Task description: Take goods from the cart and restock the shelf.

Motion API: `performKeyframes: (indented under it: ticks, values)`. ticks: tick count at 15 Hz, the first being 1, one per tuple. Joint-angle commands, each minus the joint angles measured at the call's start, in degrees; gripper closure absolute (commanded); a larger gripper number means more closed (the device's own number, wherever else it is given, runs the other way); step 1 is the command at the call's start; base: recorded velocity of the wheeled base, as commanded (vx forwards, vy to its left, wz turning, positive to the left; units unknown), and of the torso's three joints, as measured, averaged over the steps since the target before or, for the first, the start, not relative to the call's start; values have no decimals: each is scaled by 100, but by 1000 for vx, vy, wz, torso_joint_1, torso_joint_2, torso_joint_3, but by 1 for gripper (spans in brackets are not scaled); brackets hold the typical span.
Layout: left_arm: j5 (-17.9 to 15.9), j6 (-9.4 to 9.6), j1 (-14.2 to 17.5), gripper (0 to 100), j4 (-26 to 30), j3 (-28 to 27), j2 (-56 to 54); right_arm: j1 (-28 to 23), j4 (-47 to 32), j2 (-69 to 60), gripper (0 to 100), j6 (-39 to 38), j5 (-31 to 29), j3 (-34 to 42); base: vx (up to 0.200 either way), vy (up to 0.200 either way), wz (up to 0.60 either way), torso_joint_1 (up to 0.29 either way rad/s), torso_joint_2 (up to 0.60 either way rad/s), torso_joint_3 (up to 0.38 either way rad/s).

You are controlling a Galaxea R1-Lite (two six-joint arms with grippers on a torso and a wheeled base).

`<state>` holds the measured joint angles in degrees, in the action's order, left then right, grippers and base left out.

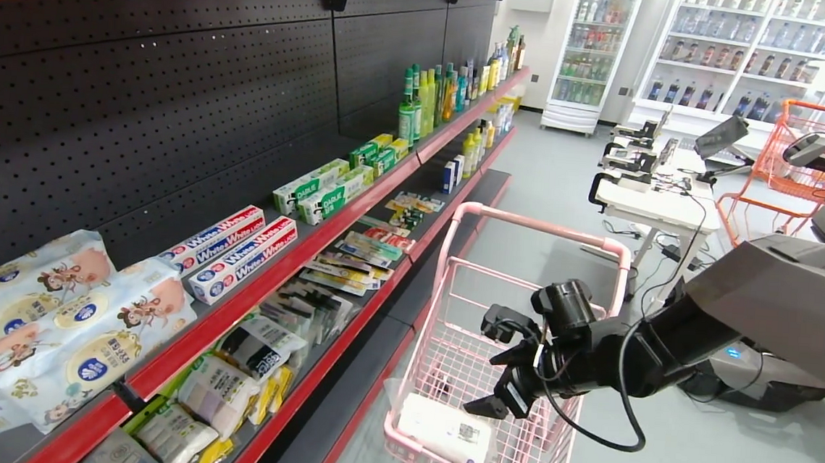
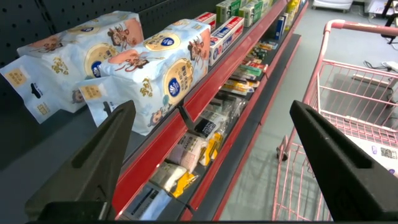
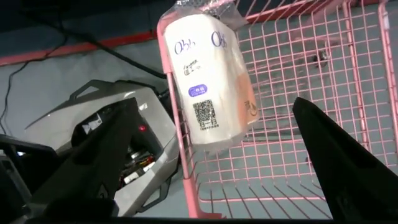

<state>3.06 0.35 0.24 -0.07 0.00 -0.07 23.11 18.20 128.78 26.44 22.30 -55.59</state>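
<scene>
A pink cart [image 1: 538, 226] stands beside the red-edged shelf [image 1: 287, 263]. In its front corner lies a white wrapped roll pack [image 1: 446, 430]. My right gripper [image 1: 494, 368] hangs open just above that pack, nothing between its fingers. The right wrist view looks down on the pack [image 3: 208, 81] against the cart wall [image 3: 181, 149], with the right gripper [image 3: 217, 162] spread wide. My left gripper [image 2: 211, 168] is open and empty, facing the shelf edge [image 2: 186, 106] below the printed tissue packs [image 2: 161, 68]; the cart [image 2: 324, 68] is beside it.
Tissue packs [image 1: 79, 324] and toothpaste boxes [image 1: 241, 248] fill the near middle shelf. Small packets crowd the lower shelf [image 1: 298, 303]. A white desk [image 1: 658, 201], an orange cart [image 1: 798, 168] and drink fridges [image 1: 592, 48] stand beyond. Open floor lies right of the pink cart.
</scene>
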Motion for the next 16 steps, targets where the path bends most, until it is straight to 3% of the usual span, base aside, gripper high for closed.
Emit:
performKeyframes:
  ticks: [1,7,16]
  values:
    - [2,0,2,0,-1,0,7,106,70,262,0,1,-147,-13,0,0,0,0,0,0]
    - [2,0,2,0,-1,0,7,361,78,446,0,-25,-375,-5,0,0,0,0,0,0]
    - [2,0,2,0,-1,0,7,334,140,525,0,-25,-612,-233,0,0,0,0,0,0]
